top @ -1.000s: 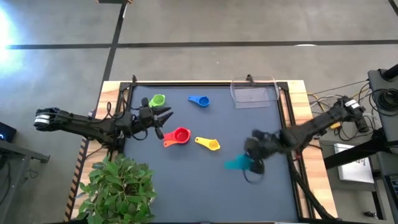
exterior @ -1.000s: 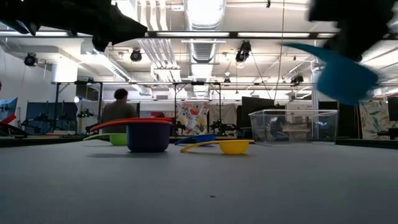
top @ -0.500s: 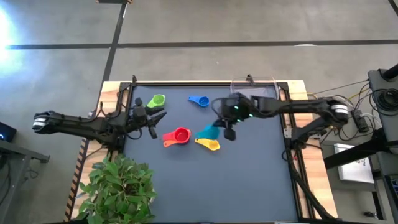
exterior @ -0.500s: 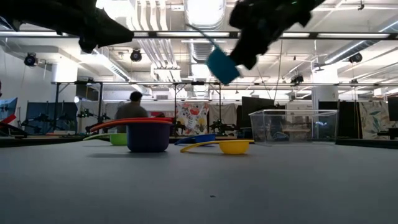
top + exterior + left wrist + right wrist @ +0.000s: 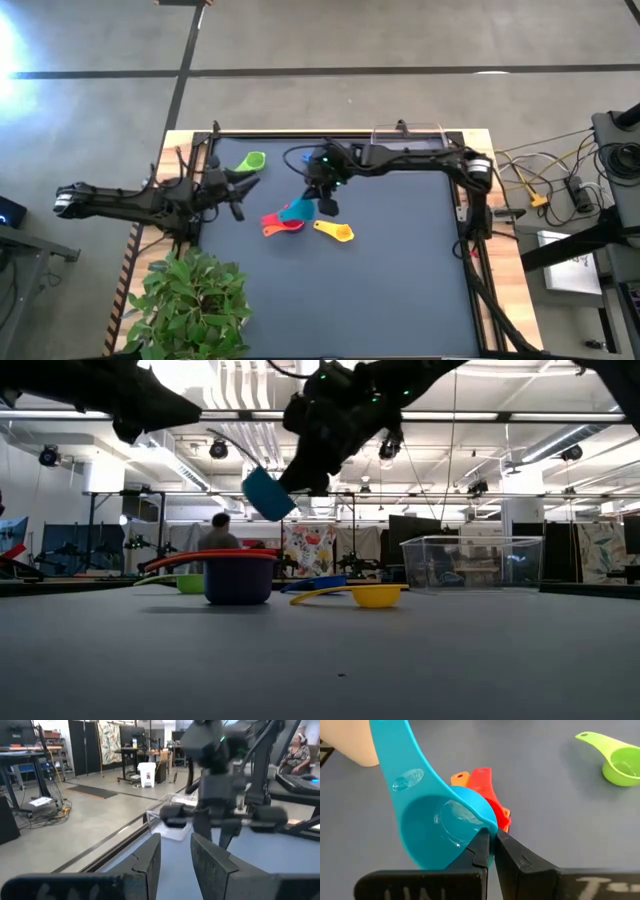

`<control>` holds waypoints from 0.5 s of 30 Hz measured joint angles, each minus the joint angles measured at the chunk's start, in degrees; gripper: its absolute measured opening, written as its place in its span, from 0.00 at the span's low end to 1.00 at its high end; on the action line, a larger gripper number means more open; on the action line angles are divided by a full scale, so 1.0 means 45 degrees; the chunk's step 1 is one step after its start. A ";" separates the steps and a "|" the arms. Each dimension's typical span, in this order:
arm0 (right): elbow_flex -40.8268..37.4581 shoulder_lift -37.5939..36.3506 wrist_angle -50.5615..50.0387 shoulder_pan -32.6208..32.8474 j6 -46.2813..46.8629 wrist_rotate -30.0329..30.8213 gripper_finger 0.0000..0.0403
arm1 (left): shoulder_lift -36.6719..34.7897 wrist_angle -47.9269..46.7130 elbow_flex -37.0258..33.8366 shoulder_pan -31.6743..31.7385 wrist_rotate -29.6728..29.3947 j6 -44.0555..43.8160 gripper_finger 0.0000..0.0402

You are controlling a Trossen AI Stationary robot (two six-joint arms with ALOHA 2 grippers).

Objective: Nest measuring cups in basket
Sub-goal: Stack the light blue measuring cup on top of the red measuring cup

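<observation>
My right gripper (image 5: 322, 196) reaches in from the far right and is shut on the teal cup (image 5: 297, 210), just above the red cup (image 5: 285, 221). The red cup sits in a stack whose purple bowl (image 5: 238, 582) rests on the table, with an orange handle (image 5: 461, 778) under the red one. The green cup (image 5: 252, 160), yellow cup (image 5: 336, 231) and blue cup (image 5: 315, 584) lie on the mat. The clear basket (image 5: 470, 563) stands at the far edge. My left gripper (image 5: 248, 184) hovers open near the green cup. My right gripper pinches the teal cup's bowl rim (image 5: 489, 824), opposite the handle, with one finger (image 5: 481, 846) inside the bowl and the other outside. The fingers come from above, slanting down. The cup is lifted clear and tilted, hanging below the fingers (image 5: 268, 493), its handle (image 5: 395, 755) pointing away from the gripper.
A potted plant (image 5: 195, 300) stands at the table's near left corner. The right arm (image 5: 410, 160) stretches along the far side in front of the basket. The mat's near and right parts hold nothing. A person (image 5: 217, 538) stands in the room behind.
My right gripper has swept the teal cup from the table's near right across to the far left, ending above the red stack, still shut on it and held clear of the table. My left gripper has drawn back slightly toward the left edge.
</observation>
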 joint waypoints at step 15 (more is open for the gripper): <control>0.2573 0.2514 -0.1418 -0.0105 -0.0868 -0.0232 0.02 | -0.0685 0.0268 -0.0002 -0.0001 0.0008 0.1110 0.22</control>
